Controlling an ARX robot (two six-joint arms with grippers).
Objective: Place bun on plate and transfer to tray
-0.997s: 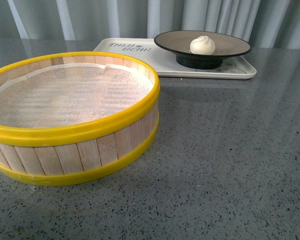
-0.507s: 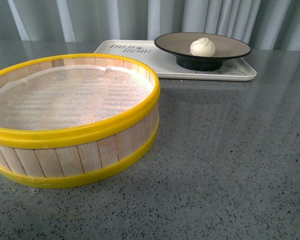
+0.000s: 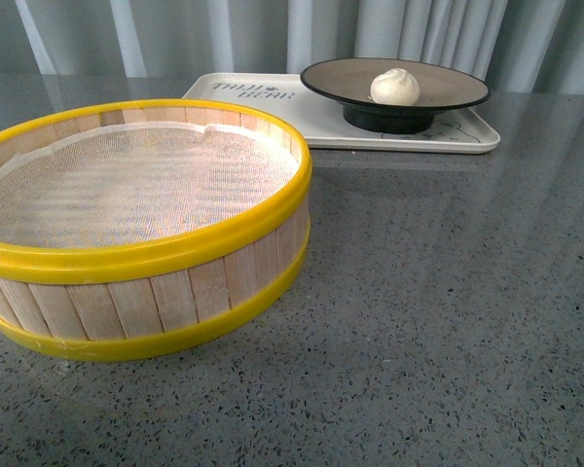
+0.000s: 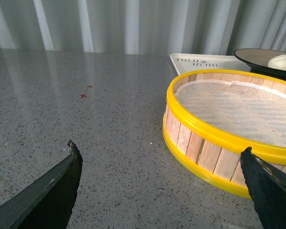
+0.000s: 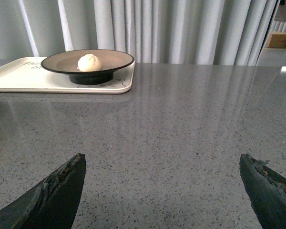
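The cream-white bun (image 3: 394,86) sits in the middle of the black-rimmed plate (image 3: 457,89), and the plate stands on the right half of the cream tray (image 3: 263,105) at the back of the table. The right wrist view shows the same bun (image 5: 89,62), plate (image 5: 114,59) and tray (image 5: 19,78) far ahead. My right gripper (image 5: 162,164) is open over bare table, well short of the tray. My left gripper (image 4: 159,155) is open too, low beside the steamer basket. Neither arm shows in the front view.
A large wooden steamer basket (image 3: 136,229) with yellow rims and a white cloth lining fills the front left; the left wrist view shows it (image 4: 229,129) close to one fingertip. Grey speckled table (image 3: 448,292) stretches to the right. Curtains hang behind.
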